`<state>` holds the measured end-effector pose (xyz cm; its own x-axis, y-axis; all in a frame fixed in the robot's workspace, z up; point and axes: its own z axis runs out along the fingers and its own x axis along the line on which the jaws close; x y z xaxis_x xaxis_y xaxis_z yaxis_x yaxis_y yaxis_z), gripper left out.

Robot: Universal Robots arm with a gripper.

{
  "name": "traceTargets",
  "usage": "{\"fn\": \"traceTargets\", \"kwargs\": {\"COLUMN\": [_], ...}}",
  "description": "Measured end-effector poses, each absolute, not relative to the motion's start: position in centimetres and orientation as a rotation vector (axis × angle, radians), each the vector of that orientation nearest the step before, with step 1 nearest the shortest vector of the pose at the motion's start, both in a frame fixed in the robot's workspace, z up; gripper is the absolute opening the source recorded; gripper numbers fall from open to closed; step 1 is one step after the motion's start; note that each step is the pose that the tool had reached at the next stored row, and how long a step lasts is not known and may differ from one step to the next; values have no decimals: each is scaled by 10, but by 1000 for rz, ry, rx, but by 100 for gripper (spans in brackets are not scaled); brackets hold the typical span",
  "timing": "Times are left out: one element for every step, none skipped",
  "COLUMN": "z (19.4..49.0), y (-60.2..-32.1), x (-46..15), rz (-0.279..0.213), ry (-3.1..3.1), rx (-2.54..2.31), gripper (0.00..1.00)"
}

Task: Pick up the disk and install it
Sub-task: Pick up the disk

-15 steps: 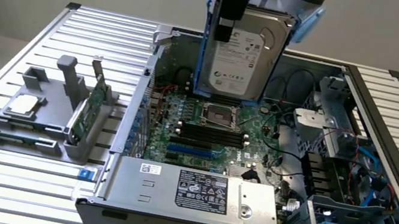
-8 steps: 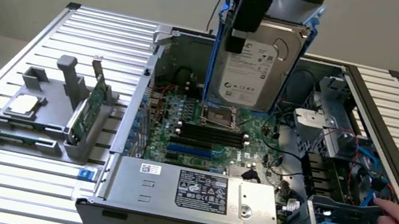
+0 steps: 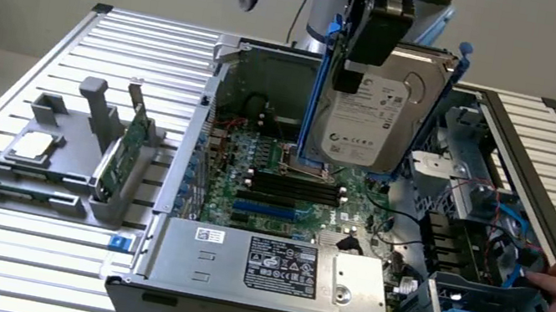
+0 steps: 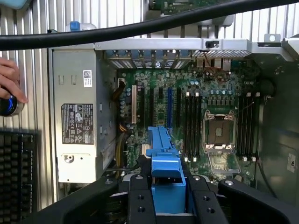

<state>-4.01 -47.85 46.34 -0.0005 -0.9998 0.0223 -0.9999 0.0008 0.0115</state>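
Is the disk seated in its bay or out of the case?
Out. The disk hangs upright above the motherboard, its blue carrier clamped in the gripper.

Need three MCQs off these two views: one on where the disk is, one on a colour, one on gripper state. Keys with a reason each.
1. Where is the disk?
A. Flat on the grey fixture
B. Held upright above the open computer case
C. In the person's hand

2. What colour is the carrier framing the disk?
A. Blue
B. Red
C. Yellow

3. What state is the gripper in?
A. Open, clear of everything
B. Shut on the green card
C. Shut on the disk's carrier

Key:
1 B: the exterior view shows it hanging on edge over the motherboard.
2 A: blue plastic frames it in both views.
3 C: the wrist view shows the black fingers pressed against the carrier on both sides.
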Motion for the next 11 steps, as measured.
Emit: {"fn": "traceTargets", "kwargs": {"z": [463,463,463,463,463,463,463,463,463,463,463], "y": [-481,-484,-487,-490,-492,-495,-498,-501,-504,-507,-509], "x": [-38,-36,-33,-31,-29,-26,-24,-22,-20,-17,-15], "rz": [12,12,12,12,12,12,12,12,12,12,12], "ry": [-2205,-2205,-2205,-2205,-2205,-2205,-2205,-2205,-2205,-2205,-2205], "rx": [2204,2204,2204,2204,2204,2204,2204,2204,2204,2204,2204], "gripper": [32,32,32,32,32,32,32,32,32,32,32]}}
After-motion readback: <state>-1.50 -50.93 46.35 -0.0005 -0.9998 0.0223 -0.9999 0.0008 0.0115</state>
